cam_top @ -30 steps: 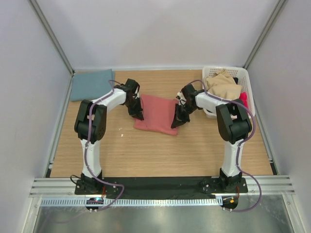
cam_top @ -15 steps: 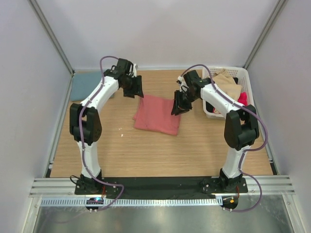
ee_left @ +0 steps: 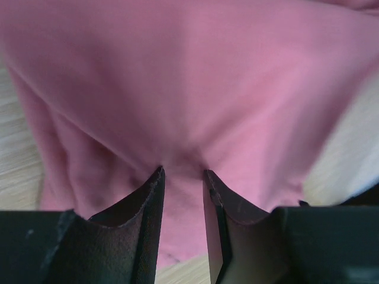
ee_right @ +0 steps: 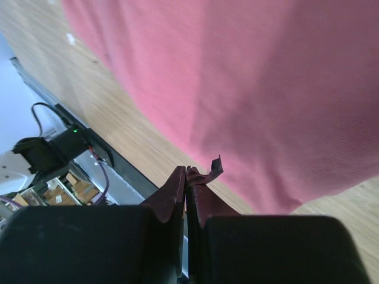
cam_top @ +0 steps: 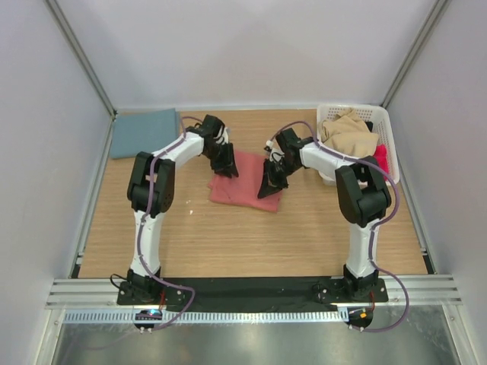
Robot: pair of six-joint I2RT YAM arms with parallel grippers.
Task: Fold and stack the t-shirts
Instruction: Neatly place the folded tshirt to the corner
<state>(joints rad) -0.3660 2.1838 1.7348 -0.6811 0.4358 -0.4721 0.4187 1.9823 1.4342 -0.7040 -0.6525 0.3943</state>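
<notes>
Shows the red shirt [cam_top: 245,184] folded into a flat, roughly four-sided pad near the middle of the table [cam_top: 228,243], between the two arms. Sets its long axis about left to right, a little askew, with the right end nearer the bases. Gives no way to tell collar from hem. Looks plain salmon-red and soft, without print, smooth over most of its top. Finds the left gripper [cam_top: 231,170] at the pad's far left edge, fingers parted with the cloth lying beneath them and creases fanning out from the tips in the left wrist view: over the red shirt, not holding it. Finds the right gripper [cam_top: 263,190] at the near right edge, fingers pressed together on nothing, a torn bit of their own covering poking out at the tips, the shirt spreading away over the wood in the right wrist view: likewise above the red shirt, not holding it. Places the teal shirt [cam_top: 143,132], folded flat, in the far left corner, well apart from the red one. Places a white basket [cam_top: 383,120] in the far right corner, holding a tan cloth [cam_top: 348,134] heaped high and a pink cloth [cam_top: 381,157] at its right side.
</notes>
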